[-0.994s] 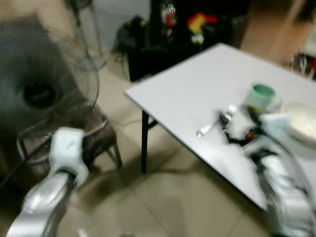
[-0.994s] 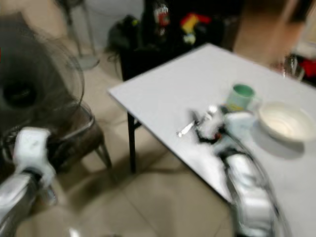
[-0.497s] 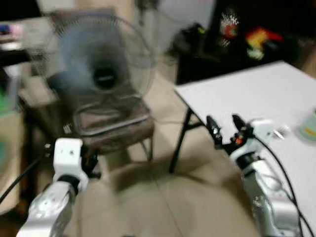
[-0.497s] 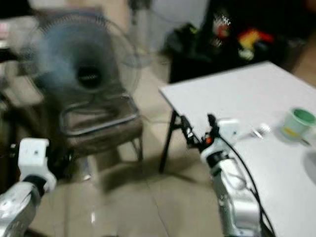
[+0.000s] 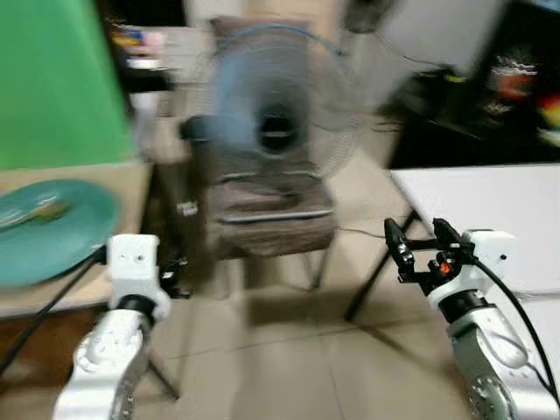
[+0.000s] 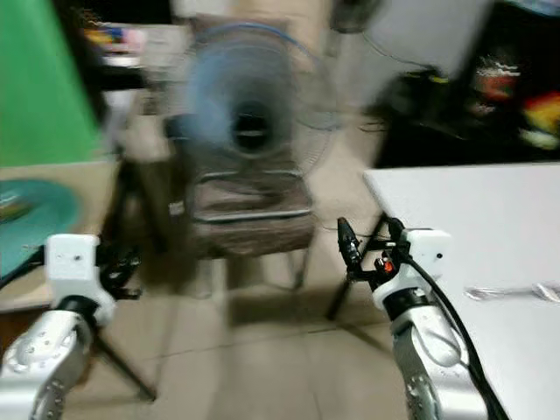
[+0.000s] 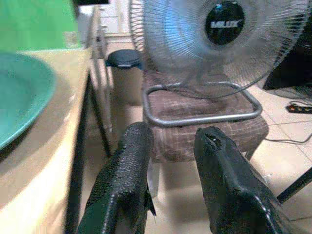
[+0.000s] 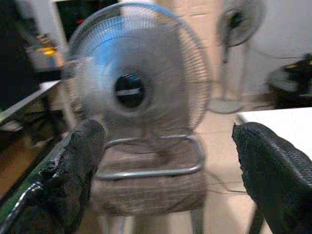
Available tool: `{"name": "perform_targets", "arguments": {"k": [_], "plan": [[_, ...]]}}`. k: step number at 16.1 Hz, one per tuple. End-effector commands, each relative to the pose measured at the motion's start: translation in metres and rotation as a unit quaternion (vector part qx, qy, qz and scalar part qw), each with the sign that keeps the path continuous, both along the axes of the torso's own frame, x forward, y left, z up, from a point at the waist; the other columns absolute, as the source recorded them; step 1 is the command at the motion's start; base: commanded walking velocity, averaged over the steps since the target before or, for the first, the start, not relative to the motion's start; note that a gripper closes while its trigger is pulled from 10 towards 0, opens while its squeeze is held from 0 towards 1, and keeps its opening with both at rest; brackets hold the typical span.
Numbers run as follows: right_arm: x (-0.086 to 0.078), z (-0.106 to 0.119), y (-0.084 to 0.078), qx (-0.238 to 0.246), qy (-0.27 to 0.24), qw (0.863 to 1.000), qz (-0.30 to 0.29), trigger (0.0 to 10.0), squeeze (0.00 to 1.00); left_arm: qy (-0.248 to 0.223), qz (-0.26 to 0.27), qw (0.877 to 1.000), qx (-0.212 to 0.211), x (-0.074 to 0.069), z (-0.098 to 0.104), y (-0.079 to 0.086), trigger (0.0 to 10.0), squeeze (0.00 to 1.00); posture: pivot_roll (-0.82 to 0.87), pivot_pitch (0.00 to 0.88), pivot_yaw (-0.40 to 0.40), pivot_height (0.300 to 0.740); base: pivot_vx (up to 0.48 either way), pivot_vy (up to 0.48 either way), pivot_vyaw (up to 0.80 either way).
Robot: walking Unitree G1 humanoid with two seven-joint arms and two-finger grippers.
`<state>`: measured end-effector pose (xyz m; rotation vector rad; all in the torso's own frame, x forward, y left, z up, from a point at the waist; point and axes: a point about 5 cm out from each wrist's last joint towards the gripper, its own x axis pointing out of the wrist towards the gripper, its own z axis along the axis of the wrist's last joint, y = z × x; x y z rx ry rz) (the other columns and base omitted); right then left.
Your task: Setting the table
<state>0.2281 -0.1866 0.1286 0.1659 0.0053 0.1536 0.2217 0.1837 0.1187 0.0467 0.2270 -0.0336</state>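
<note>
Both grippers hanging empty before fan [image 5: 278, 122] on chair [image 5: 271, 214]
Right gripper [image 5: 420, 249] gaping wide, frame centre-right; left gripper [image 7: 170, 161] part-open; teal plate [image 5: 48, 229] sitting far left.

Blue-bladed fan [image 5: 276, 131] on brown chair [image 5: 269, 219]; green wall [image 5: 48, 83]; tiled floor [image 5: 280, 367]

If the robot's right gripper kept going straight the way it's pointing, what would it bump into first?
Probably the round blue-bladed fan standing on the brown chair. The right gripper is open, and the fan sits between its fingers in the wrist view. Depth is unclear.
</note>
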Motion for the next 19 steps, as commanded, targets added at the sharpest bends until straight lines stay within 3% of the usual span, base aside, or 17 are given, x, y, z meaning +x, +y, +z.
{"name": "perform_targets", "arguments": {"k": [1, 5, 6, 14, 19], "plan": [[-0.0038, -0.0018, 0.0007, 0.006, 0.013, 1.000, -0.001, 10.0, 0.00, -0.004, 0.001, 1.000, 0.008, 0.0012, 0.0008, 0.0011, 10.0, 0.00, -0.08, 0.000, -0.046, 0.740, 0.000, 0.000, 0.80], [-0.0126, -0.0069, 0.0016, 0.012, 0.029, 0.999, -0.011, 10.0, 0.00, -0.004, -0.009, 1.000, 0.008, 0.0040, 0.0028, 0.0002, 10.0, 0.00, -0.09, 0.000, -0.030, 0.740, 0.000, 0.000, 0.80], [-0.0107, -0.0078, 0.0001, 0.028, 0.036, 0.998, -0.032, 10.0, 0.00, -0.007, -0.008, 1.000, 0.009, 0.0076, 0.0049, 0.0017, 10.0, 0.00, -0.09, 0.000, -0.024, 0.740, 0.000, 0.000, 0.00], [-0.0108, -0.0105, 0.0029, 0.008, 0.053, 0.998, -0.044, 10.0, 0.00, -0.005, -0.020, 1.000, 0.005, 0.0084, 0.0036, 0.0003, 10.0, 0.00, -0.10, 0.000, -0.018, 0.740, 0.000, 0.000, 0.00], [-0.0057, -0.0117, 0.0039, 0.006, 0.057, 0.998, -0.035, 10.0, 0.00, -0.004, -0.021, 1.000, 0.012, 0.0060, 0.0026, 0.0015, 10.0, 0.00, -0.08, 0.000, -0.035, 0.740, 0.000, 0.262, 0.00]]}}
